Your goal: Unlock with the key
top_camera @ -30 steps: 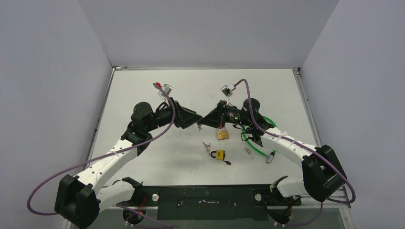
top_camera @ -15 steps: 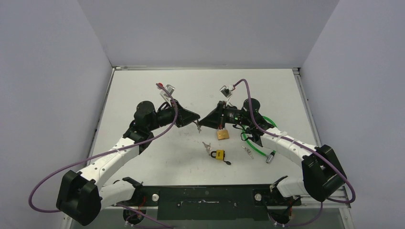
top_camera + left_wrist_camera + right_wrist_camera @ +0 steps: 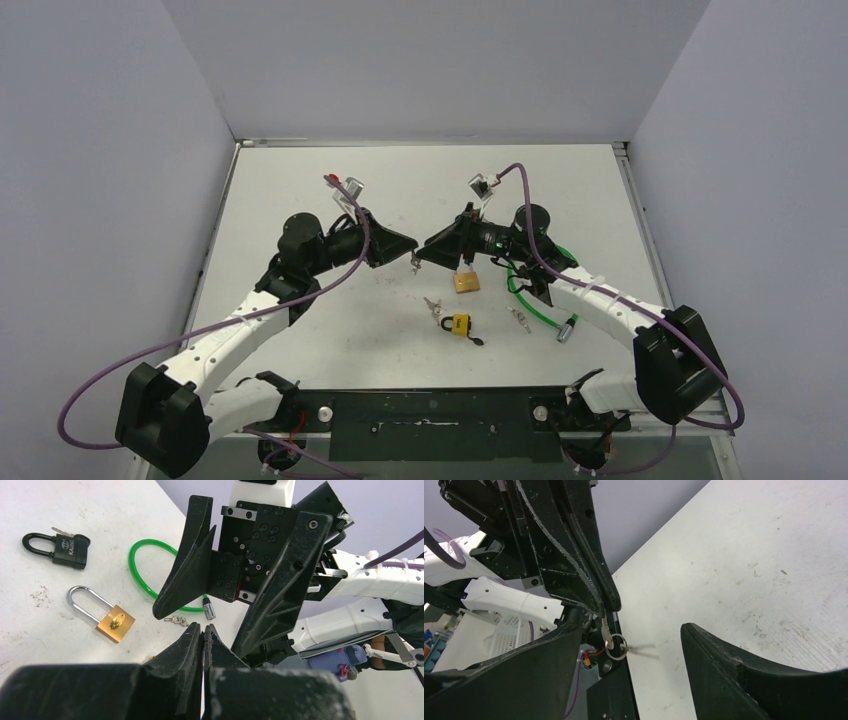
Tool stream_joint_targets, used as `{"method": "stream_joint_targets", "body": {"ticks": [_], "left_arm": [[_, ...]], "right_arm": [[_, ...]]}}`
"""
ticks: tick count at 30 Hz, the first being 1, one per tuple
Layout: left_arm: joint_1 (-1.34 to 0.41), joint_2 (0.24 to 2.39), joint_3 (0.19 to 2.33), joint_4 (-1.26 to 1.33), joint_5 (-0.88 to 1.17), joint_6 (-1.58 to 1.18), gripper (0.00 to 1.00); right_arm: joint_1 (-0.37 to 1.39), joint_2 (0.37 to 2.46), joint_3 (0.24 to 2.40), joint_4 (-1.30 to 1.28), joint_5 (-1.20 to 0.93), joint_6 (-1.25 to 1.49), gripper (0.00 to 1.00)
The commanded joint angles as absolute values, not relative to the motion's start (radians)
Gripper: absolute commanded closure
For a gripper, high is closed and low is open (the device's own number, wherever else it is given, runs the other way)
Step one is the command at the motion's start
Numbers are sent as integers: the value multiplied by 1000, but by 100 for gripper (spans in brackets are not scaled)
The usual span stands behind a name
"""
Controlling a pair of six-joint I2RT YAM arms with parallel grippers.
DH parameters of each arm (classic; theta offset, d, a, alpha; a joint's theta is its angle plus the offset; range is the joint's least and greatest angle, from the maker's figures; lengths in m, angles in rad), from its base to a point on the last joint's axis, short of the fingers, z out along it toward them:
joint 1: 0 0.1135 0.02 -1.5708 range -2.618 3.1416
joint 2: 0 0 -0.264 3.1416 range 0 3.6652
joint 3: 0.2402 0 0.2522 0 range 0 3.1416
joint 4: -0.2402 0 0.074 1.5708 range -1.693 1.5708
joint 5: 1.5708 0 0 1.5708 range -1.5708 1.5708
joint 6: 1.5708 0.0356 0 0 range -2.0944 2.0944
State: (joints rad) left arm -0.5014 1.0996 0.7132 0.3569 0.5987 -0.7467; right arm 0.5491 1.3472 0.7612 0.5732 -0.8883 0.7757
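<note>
My left gripper point(image 3: 412, 257) is shut on a small silver key point(image 3: 605, 630). The key pokes out below the left gripper's fingers point(image 3: 589, 570), with its ring point(image 3: 617, 647) and a second, blurred key point(image 3: 642, 652) hanging from it. My right gripper point(image 3: 631, 630) faces the left one tip to tip and stands open around the hanging keys without touching them. A brass padlock point(image 3: 466, 282) with a silver shackle lies flat on the table just below both grippers, broad side up point(image 3: 115, 622).
A yellow padlock point(image 3: 458, 323) with keys point(image 3: 432, 305) lies nearer the bases. A black padlock point(image 3: 65, 547), a green cable lock point(image 3: 150, 565) and a small key bunch point(image 3: 175, 620) lie under the right arm. The white table point(image 3: 300, 180) has raised edges.
The left gripper has closed on the key at the meeting point. The right gripper, shut on it before, has opened and let go. The keys now swing from the left gripper.
</note>
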Motion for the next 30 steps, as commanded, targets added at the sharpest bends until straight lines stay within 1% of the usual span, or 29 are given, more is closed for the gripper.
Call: {"method": "stream_joint_targets", "body": {"ticks": [1, 3, 7, 8, 11, 14, 16, 21, 26, 28, 29, 30], "left_arm": [[-502, 1058, 744, 399, 573, -757, 100], [-502, 1051, 742, 420, 564, -779, 100], [-502, 1034, 711, 515, 548, -843, 100], [-502, 1032, 704, 537, 544, -860, 100], [-502, 1031, 695, 563, 532, -880, 100], [-502, 1032, 693, 575, 522, -886, 100], [-502, 1035, 696, 580, 520, -889, 100], [-502, 1035, 694, 595, 508, -907, 100], [-502, 1031, 687, 603, 503, -918, 100], [-502, 1028, 683, 604, 501, -922, 100], [-502, 1028, 681, 604, 500, -922, 100], [-501, 1027, 680, 606, 499, -923, 100]], "right_arm": [[543, 1306, 760, 662, -864, 772, 30], [543, 1312, 753, 698, -877, 798, 36], [547, 1324, 730, 837, -899, 877, 53], [549, 1327, 726, 872, -902, 898, 55], [564, 1343, 730, 918, -906, 932, 55], [582, 1355, 745, 912, -904, 935, 55], [587, 1364, 752, 917, -906, 942, 58], [596, 1383, 754, 950, -910, 971, 79], [597, 1384, 739, 993, -897, 999, 93], [597, 1383, 733, 1007, -890, 1006, 95], [597, 1383, 732, 1012, -890, 1006, 93], [597, 1384, 730, 1016, -888, 1007, 81]]}}
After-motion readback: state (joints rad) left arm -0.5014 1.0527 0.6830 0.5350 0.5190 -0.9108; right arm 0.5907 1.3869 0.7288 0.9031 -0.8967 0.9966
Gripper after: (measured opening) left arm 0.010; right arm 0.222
